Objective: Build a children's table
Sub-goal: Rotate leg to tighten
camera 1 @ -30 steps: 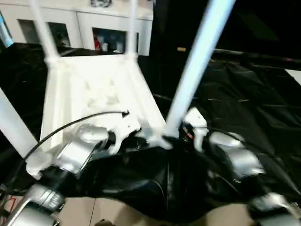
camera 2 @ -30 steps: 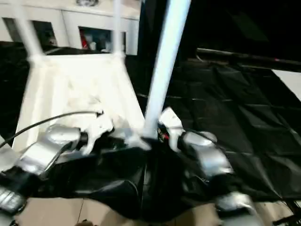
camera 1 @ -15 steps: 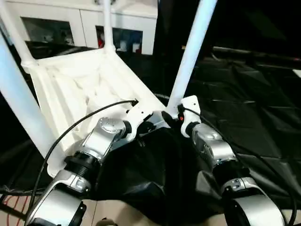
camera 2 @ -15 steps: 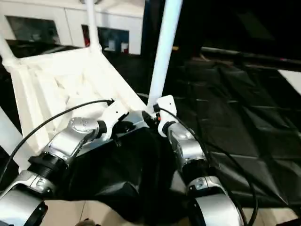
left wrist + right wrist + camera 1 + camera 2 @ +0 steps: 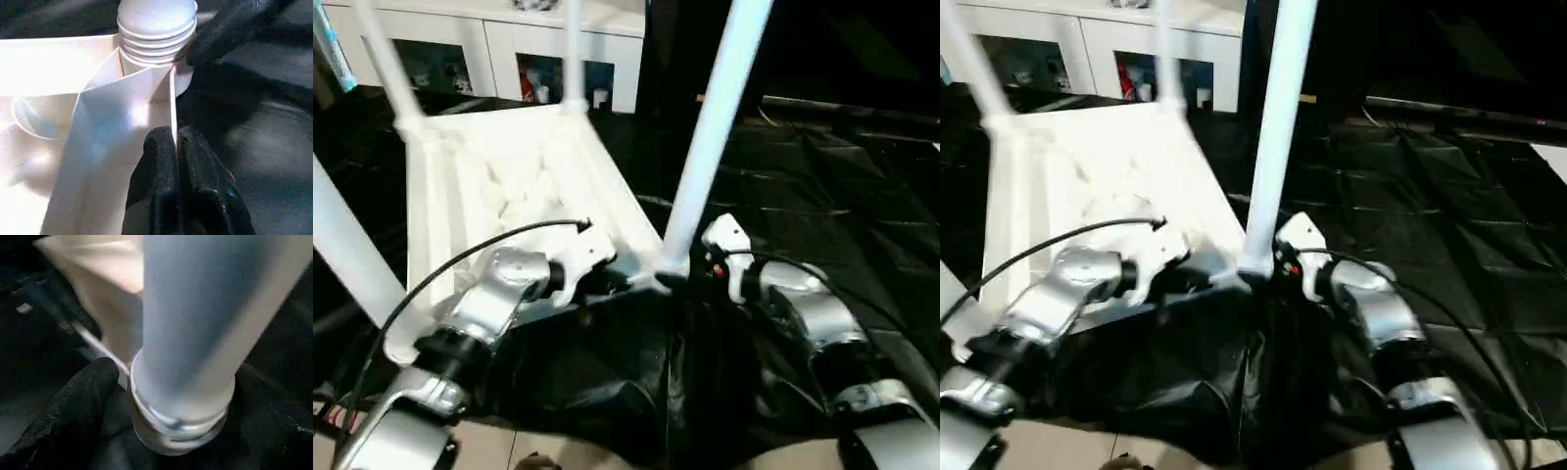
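The upturned children's table (image 5: 499, 186) is pinched at a rim rib by the left gripper (image 5: 175, 147), jaws together. The near-corner leg (image 5: 710, 137) is flanked by the right gripper (image 5: 700, 269), whose spread cannot be told. A half-seated leg could tip. Black sheeting (image 5: 842, 196) is underneath, a white cabinet (image 5: 499, 49) behind.

Silver ribbed forearms (image 5: 499, 294), white wrist housings (image 5: 726, 235), black cables (image 5: 480, 257), matte black fingers (image 5: 161, 161).
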`<state>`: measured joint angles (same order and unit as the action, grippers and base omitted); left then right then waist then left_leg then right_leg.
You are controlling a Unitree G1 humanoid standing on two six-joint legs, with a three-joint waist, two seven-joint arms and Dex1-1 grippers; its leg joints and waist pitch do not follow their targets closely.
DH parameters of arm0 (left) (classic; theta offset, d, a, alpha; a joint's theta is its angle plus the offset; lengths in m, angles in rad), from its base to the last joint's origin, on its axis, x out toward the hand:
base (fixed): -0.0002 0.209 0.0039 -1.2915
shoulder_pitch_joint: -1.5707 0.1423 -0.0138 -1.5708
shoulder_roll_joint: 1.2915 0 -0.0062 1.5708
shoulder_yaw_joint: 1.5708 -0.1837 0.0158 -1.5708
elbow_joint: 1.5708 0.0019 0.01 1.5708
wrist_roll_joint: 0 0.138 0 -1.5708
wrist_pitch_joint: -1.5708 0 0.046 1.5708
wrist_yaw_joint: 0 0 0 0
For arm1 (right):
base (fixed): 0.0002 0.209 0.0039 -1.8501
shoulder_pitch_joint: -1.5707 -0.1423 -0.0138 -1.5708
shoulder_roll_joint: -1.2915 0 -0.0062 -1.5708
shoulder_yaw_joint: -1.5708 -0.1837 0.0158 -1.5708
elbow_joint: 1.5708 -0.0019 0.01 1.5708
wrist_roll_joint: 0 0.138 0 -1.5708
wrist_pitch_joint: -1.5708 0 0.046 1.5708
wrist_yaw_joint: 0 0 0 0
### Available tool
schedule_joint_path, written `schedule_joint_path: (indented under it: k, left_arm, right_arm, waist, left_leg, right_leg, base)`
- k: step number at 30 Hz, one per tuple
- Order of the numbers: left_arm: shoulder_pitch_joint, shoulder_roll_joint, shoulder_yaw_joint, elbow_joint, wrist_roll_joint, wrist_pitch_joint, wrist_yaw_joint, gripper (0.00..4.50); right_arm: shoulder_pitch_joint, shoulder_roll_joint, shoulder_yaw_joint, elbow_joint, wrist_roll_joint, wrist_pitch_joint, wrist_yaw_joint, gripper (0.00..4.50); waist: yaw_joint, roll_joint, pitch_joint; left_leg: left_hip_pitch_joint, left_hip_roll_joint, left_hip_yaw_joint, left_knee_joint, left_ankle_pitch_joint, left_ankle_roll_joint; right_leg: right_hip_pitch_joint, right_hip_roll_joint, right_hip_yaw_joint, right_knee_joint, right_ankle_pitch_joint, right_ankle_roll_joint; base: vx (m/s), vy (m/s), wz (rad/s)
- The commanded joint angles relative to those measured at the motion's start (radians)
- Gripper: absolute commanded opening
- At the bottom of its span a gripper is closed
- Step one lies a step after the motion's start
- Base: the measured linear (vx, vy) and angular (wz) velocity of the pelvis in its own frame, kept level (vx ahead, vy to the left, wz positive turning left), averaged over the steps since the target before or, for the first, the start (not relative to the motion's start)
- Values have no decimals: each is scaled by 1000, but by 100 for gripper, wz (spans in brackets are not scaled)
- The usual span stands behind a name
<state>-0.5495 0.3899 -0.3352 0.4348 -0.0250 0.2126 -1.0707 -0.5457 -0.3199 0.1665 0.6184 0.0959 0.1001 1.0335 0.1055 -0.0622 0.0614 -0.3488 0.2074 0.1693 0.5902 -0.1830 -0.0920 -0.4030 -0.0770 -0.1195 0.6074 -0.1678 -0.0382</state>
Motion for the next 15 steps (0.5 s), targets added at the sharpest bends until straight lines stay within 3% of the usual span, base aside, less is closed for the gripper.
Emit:
schedule_joint_path:
  k: [1, 5, 10, 11, 15]
  left_arm:
    - [15, -7, -40, -48, -36, -25, -85, 0]
    - [34, 33, -53, -67, -44, -36, -153, 0]
    - [42, 51, -44, -58, -42, -49, -173, 0]
    - [43, 52, -43, -59, -41, -49, -173, 0]
    - [48, 60, -34, -67, -40, -47, -184, 0]
  right_arm:
    - [15, -17, 36, -48, 26, 14, 92, 391]
    - [24, -46, 56, -64, 30, 24, 165, 391]
    - [27, -66, 76, -66, 18, 32, 219, 375]
    - [27, -67, 76, -66, 17, 31, 220, 349]
    - [28, -65, 76, -76, 30, 37, 233, 319]
  waist:
    - [-1, 12, -69]
    - [6, 7, -68]
    - [7, 4, -67]
    - [7, 4, -66]
    - [8, -1, -68]
  left_leg:
    - [3, 34, -6, -69, -214, 38]
    - [3, 34, -5, -69, -214, 35]
    - [4, 33, -6, -69, -218, 30]
    - [3, 33, -6, -69, -215, 30]
    - [3, 34, -5, -68, -198, 32]
  right_leg:
    - [57, -78, 66, -82, -323, -135]
    - [57, -79, 66, -79, -316, -146]
    - [56, -81, 65, -85, -381, -121]
    - [55, -81, 65, -86, -381, -120]
    - [55, -80, 65, -82, -359, -124]
  base:
    - [0, 0, 0]
    - [0, 0, 0]
    - [0, 0, 0]
    - [0, 0, 0]
    - [0, 0, 0]
